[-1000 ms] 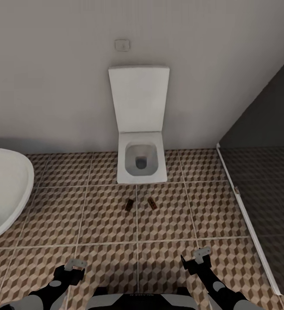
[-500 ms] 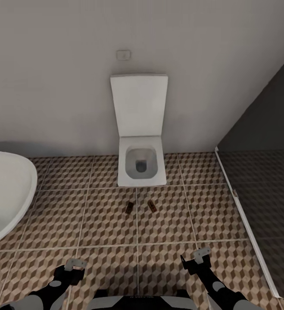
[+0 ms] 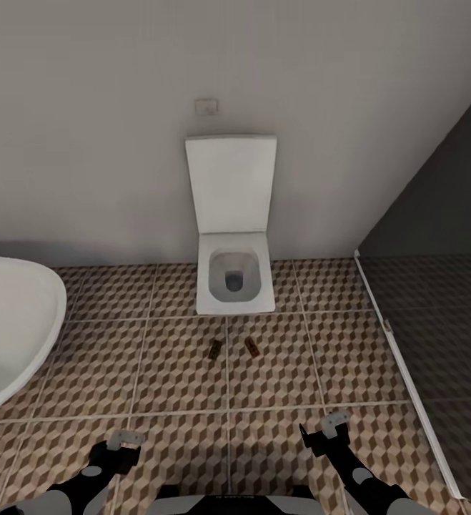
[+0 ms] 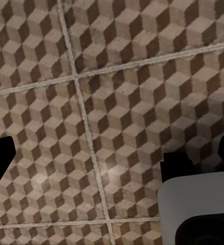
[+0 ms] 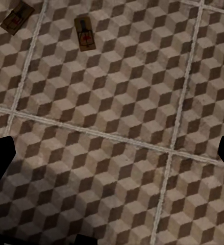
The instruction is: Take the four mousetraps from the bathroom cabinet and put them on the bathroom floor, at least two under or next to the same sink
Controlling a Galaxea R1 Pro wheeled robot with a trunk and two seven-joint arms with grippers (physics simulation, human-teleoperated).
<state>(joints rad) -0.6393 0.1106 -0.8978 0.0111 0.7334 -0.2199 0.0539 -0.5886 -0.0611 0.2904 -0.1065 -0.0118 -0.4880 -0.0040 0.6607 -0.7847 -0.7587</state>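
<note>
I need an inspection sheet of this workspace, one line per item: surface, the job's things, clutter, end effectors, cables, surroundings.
Surface: bathroom floor, cube-pattern tiles with pale grout lines; a darker grey tiled area lies to the right.
Job's things: two mousetraps lie on the floor in front of the toilet, apart from each other: left mousetrap, right mousetrap.
Clutter: nothing seen.
End effectors: left end effector and right end effector hang low over the tiles, both open and empty.
Cables: nothing seen.
Surroundings: plain wall, wall plate above the raised toilet lid, white bathtub at left.
</note>
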